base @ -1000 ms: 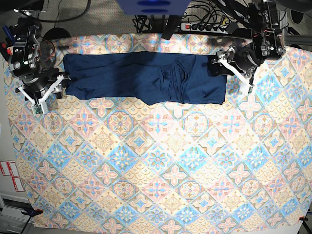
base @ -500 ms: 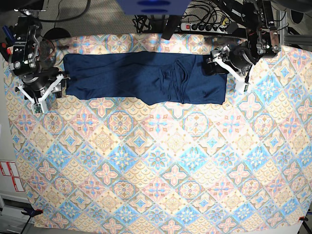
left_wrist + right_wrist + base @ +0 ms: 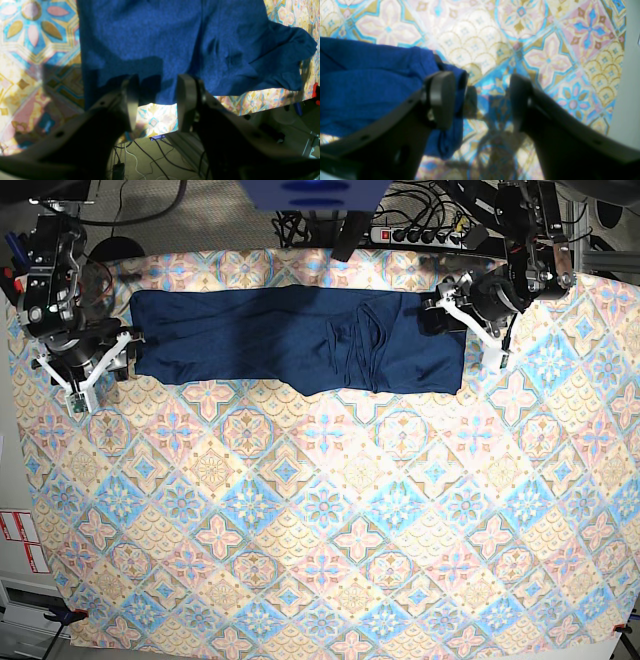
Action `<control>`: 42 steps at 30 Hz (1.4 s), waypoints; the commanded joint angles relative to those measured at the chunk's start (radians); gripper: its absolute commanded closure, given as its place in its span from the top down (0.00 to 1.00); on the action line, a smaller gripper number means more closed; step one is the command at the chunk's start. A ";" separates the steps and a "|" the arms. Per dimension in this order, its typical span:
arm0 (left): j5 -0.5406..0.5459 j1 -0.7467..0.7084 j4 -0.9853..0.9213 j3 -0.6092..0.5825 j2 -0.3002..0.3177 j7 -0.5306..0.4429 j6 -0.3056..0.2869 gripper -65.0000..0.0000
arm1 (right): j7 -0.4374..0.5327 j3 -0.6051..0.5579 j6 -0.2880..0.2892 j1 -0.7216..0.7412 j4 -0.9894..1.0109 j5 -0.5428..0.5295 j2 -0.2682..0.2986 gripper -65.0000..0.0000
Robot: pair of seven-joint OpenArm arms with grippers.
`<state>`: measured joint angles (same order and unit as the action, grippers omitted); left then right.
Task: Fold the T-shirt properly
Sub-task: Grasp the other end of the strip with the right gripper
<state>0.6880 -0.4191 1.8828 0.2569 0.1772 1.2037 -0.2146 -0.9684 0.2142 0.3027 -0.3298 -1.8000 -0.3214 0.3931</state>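
Surface (image 3: pixel 320 560) w/ patterned tile-print cloth in pink, blue, yellow fills most of the base view. Along its far side lies the shirt (image 3: pixel 300 340), dark navy, spread as a long flat band running left-right, w/ a bunch of wrinkles right of center. Bottom edge steps down toward the right half.

Power strip (image 3: pixel 425 235) and cables sit beyond the far edge of the surface.

Left end effector (image 3: pixel 462 320) is at the shirt's right end in the base view. In the left wrist view its two fingers (image 3: pixel 186 100) stand apart w/ a clear gap, tips right at the shirt's edge (image 3: pixel 155 62); fabric is seen past the tips, not pinched between them, tile cloth visible thru the gap. Not holding anything as far as seen.

Right end effector (image 3: pixel 100 365) is at the shirt's left end in the base view. In the right wrist view (image 3: pixel 480 97) it's wide open; one finger (image 3: pixel 442 97) is above a bunched blue fold of the shirt (image 3: pixel 370 87), the other is over bare tile cloth, well apart. Nothing gripped.
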 commanded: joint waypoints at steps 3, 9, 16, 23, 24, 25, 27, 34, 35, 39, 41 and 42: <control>0.016 -0.002 0.016 0.003 0.005 -0.014 -0.004 0.35 | -0.016 0.009 -0.001 0.039 -0.016 -0.006 0.016 0.51; 0.016 -0.004 0.016 0.008 -0.014 -0.014 -0.004 0.35 | -0.060 0.009 0.000 0.085 0.061 -0.008 0.017 0.55; 0.014 -0.004 0.014 0.008 -0.014 -0.015 -0.004 0.36 | -0.159 0.009 0.000 0.117 0.105 -0.207 0.017 0.72; 0.014 0.002 0.014 0.008 -0.014 -0.015 -0.004 0.36 | -0.189 0.011 0.000 0.163 0.251 -0.358 0.017 0.70; 0.014 0.004 0.014 0.008 -0.014 -0.015 -0.004 0.36 | -0.188 0.009 0.000 0.176 0.276 -0.364 0.017 0.70; 0.014 0.004 0.014 0.008 -0.014 -0.015 -0.004 0.36 | -0.188 0.009 0.000 0.182 0.297 -0.368 0.017 0.70; 0.014 0.004 0.014 0.008 -0.014 -0.015 -0.004 0.36 | -0.188 0.009 0.000 0.183 0.325 -0.367 0.017 0.70; 0.016 0.004 0.014 0.008 -0.014 -0.015 -0.006 0.36 | -0.188 0.009 0.000 0.197 0.389 -0.370 0.016 0.70; 0.016 0.004 0.014 0.008 -0.014 -0.015 -0.006 0.36 | -0.188 0.011 0.000 0.197 0.398 -0.371 0.016 0.70; 0.016 0.004 0.014 0.008 -0.015 -0.015 -0.006 0.36 | -0.189 0.014 0.000 0.194 0.400 -0.371 0.016 0.70; 0.016 0.006 0.014 0.008 -0.015 -0.015 -0.006 0.36 | -0.191 0.009 0.000 0.192 0.406 -0.373 0.016 0.70; 0.016 0.006 0.014 0.008 -0.015 -0.015 -0.006 0.36 | -0.191 0.009 0.000 0.191 0.406 -0.373 0.016 0.70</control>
<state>0.6880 -0.4160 1.8820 0.2615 0.1574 1.2003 -0.2146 -1.1660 0.2173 0.3023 -0.1482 -1.3800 -0.6846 0.3912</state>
